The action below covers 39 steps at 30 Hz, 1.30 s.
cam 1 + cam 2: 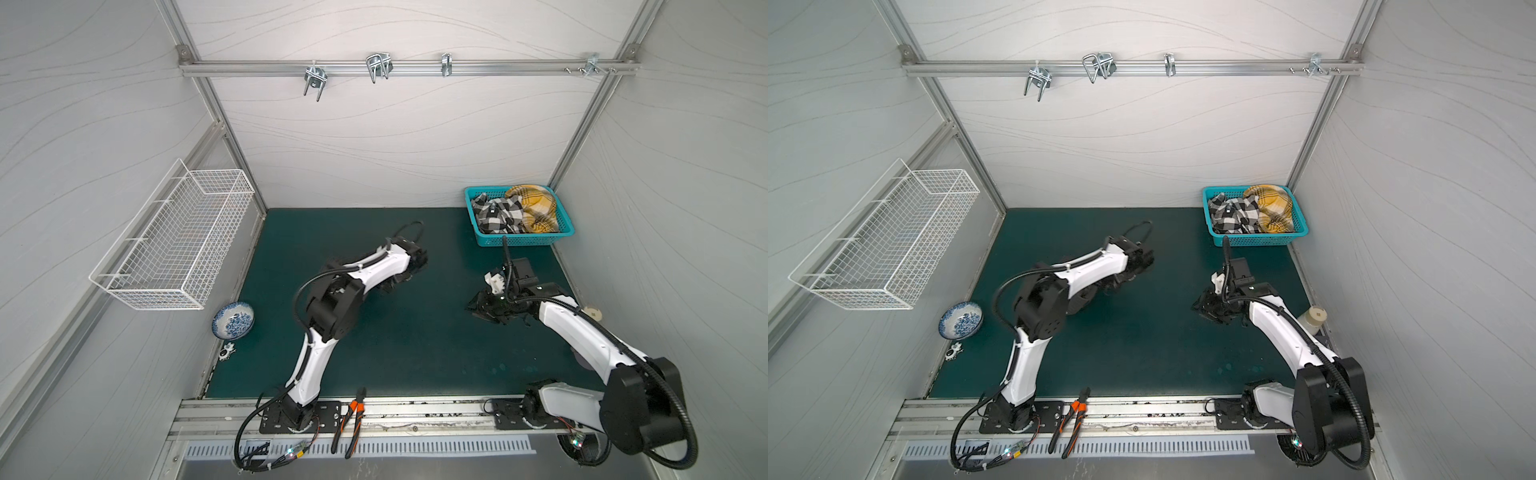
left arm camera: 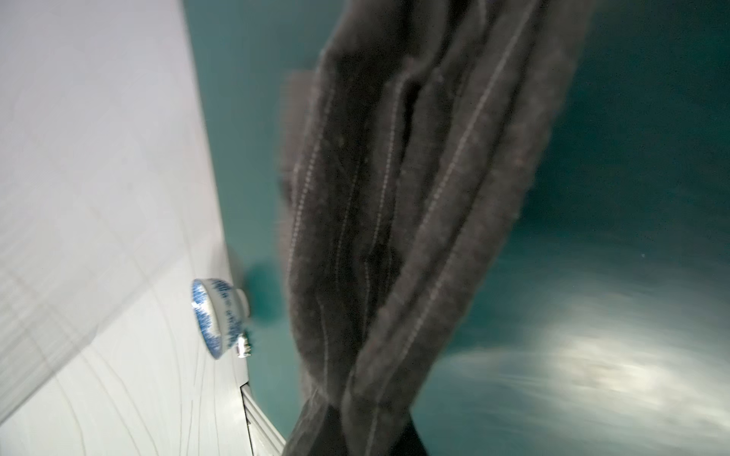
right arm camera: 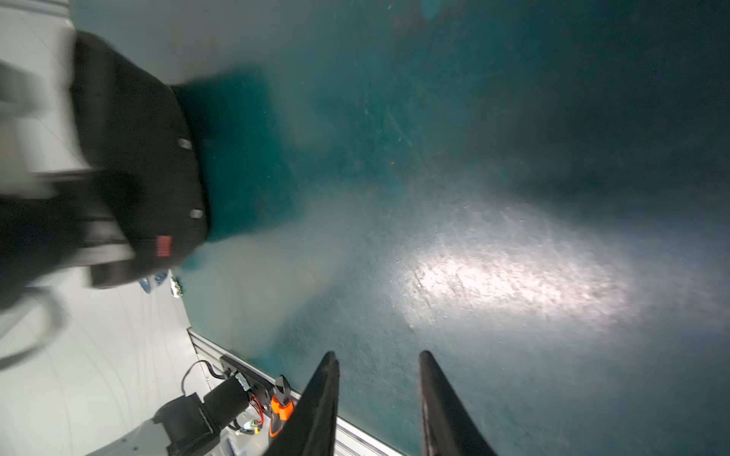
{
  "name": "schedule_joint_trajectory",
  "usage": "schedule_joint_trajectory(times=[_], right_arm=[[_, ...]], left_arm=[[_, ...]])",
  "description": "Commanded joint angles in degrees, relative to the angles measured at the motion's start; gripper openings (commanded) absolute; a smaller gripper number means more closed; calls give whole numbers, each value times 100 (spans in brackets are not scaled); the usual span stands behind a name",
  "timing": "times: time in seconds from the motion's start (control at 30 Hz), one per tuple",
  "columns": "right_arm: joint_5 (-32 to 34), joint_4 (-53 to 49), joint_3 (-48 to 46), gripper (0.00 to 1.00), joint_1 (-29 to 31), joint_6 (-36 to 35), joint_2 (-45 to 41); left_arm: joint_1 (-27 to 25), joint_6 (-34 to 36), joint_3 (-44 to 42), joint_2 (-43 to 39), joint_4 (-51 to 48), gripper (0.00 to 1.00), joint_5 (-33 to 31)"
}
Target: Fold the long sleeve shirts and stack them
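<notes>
Clamps a bunched edge of the dark pinstriped shirt [image 2: 395, 189] in the left gripper [image 2: 361, 428], jaws closed on the cloth. Carries the shirt away from the gripper in long narrow folds, charcoal with thin pale stripes, blurred in the left wrist view, with the green mat [image 1: 415, 357] behind. Cannot tell whether the free end touches the mat. Conceals most of the shirt under the left arm [image 1: 374, 266] in both top views, over the middle of the mat. Presents the right gripper [image 3: 378, 357] open, jaws apart with only bare mat between, gripping nothing. Places the right gripper over the right part of the mat, well apart from the left gripper and nearer the front than the teal basket [image 1: 519, 240]. Note the teal basket at the far right corner of the mat, holding a black-and-white checked cloth [image 1: 496, 214] beside a yellow plaid cloth [image 1: 536, 208]. Note a blue-and-white bowl [image 1: 233, 320] at the left edge of the mat, beside the wall. Note orange-handled pliers [image 1: 351, 419] on the front rail, just beside the left arm's base. Note a white wire basket [image 1: 174, 245] fixed on the left wall, above the bowl.
</notes>
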Motion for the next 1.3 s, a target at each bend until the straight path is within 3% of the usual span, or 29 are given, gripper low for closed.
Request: schedule_joint_trajectory(times=[0.0, 0.07, 0.17, 0.27, 0.33, 0.43, 0.5, 0.53, 0.7, 0.93, 1.13, 1.23, 1.27], right_arm=[[-395, -87, -96, 41, -41, -273, -402], [-339, -311, -162, 46, -47, -295, -733], [-172, -635, -147, 50, -69, -292, -1160], [-204, -781, -87, 51, -64, -293, -1252], [-287, -743, -24, 51, -22, -261, -1144], [-126, -691, 251, 50, 430, -253, -739], [190, -711, 554, 50, 921, -251, -380], [315, -705, 722, 49, 1147, -238, -175], [519, -519, 1400, 45, 1723, -45, 695], [629, -630, 2016, 41, 1938, 28, 1411], [590, -602, 2035, 45, 1846, -54, 1639], [531, -780, 2626, 50, 1969, -479, 2313], [606, -850, 2829, 50, 2039, -603, 2557]], left_arm=[[-652, -988, 1051, 483, -385, 45, 367], [-1088, -1139, 1609, 551, -428, 67, 415], [-1284, -1076, 2045, 143, -159, 77, 1000], [-802, -1160, 1655, -608, 89, 69, 1736], [-259, -1042, 734, -1325, 598, 60, 2082], [900, -715, -1216, -2357, 1888, 36, 3088], [1633, -559, -2009, -2595, 2349, 17, 3825], [1837, -436, -2258, -2627, 2504, 15, 3946], [1796, -159, -2731, -2453, 2865, 2, 4429], [1349, -631, -3363, -2384, 3671, 0, 4861], [1009, -559, -2889, -2317, 3410, 0, 4647], [1268, -507, -2812, -2834, 3096, 21, 4270], [1416, -516, -2853, -3041, 3031, 23, 4232]])
